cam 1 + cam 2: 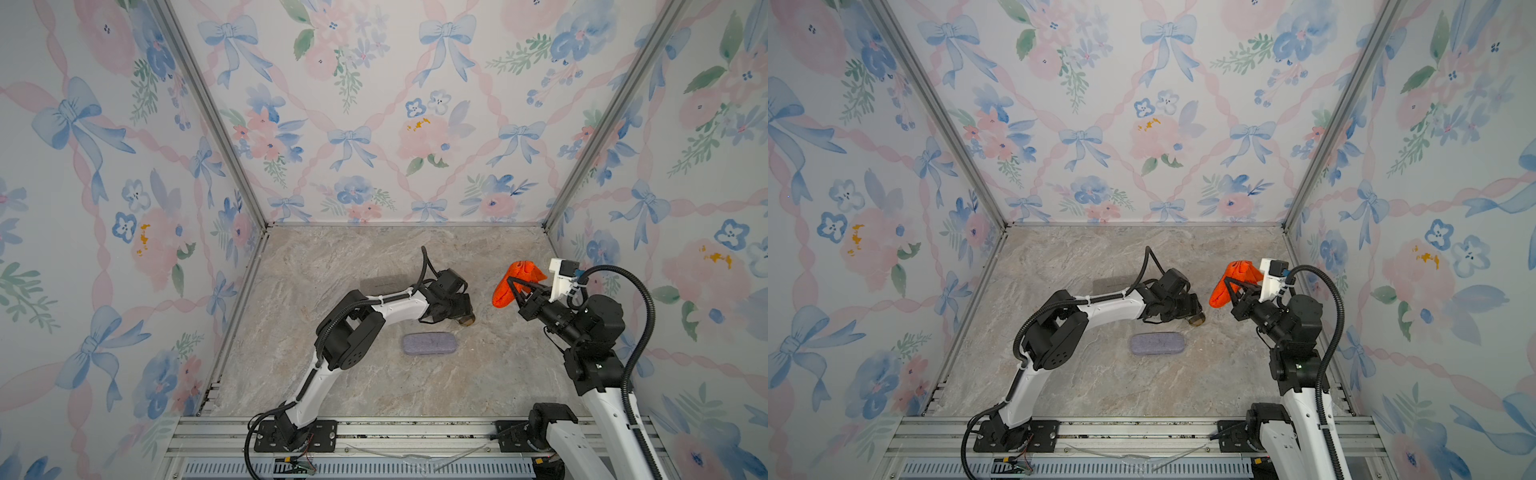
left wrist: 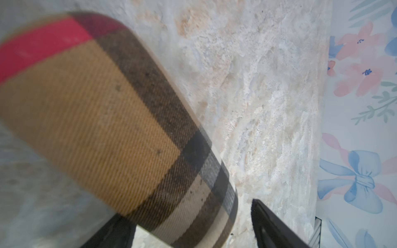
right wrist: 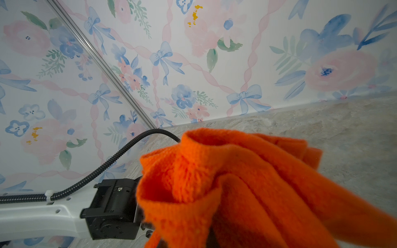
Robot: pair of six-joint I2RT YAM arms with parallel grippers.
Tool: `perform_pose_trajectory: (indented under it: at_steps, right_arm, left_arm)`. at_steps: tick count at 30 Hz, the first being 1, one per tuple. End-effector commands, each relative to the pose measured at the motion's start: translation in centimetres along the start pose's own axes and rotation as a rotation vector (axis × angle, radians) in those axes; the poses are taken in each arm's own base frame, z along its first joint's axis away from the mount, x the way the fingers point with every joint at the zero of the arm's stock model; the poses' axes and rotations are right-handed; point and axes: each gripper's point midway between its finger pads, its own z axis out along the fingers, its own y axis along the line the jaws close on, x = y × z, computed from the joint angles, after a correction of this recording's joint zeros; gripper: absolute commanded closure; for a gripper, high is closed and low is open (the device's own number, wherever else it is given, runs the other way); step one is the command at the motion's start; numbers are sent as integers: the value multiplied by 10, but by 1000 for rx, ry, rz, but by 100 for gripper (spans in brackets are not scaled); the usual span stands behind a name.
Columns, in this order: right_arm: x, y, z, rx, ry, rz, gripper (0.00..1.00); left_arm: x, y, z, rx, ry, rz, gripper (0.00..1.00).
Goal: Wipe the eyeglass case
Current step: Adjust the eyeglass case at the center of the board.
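Straddling plaid case [image 2: 111, 120], left claw [image 2: 187, 211]

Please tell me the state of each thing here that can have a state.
left gripper: open, over the plaid case
right gripper: shut on the orange cloth
plaid case: closed
orange cloth: bunched, held above the table
gray case: closed, flat on the table, untouched
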Motion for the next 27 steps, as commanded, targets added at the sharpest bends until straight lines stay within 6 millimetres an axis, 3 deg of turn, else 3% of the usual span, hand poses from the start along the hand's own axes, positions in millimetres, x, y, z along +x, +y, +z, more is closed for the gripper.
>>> perform_pose_trajectory:
  at_steps: [1,4,7,11,14,15,16,19,23,27]
  right_arm:
    - [-3,2,-2,-15,-20,3,100]
    - [-7,4,-3,-27,-26,13,100]
    - [-11,5,-4,-29,-36,16,100]
    - [-14,3,-1,-22,-32,25,100]
    - [-17,0,3,-14,-26,36,100]
    - [-18,0,4,-12,-23,39,100]
    - [-18,-1,5,-9,-22,42,100]
    - [-21,-4,7,6,-14,51,100]
    - [-26,-7,8,45,-2,45,100]
    - [-36,-7,6,81,13,20,100]
  left_arm:
    - [11,-18,4,59,62,-33,16]
    - [12,-22,-10,76,73,-12,13]
    - [7,-34,-40,77,57,121,13]
    - [2,-49,-79,92,43,405,13]
    - [-9,-45,-93,98,10,687,11]
    - [-12,-40,-92,69,-3,801,4]
    - [-15,-34,-91,35,-16,895,2]
    - [-30,-13,-77,-52,-26,1074,2]
    - [-49,-6,-57,-46,-19,1232,2]
    - [-45,-1,-41,32,24,1372,9]
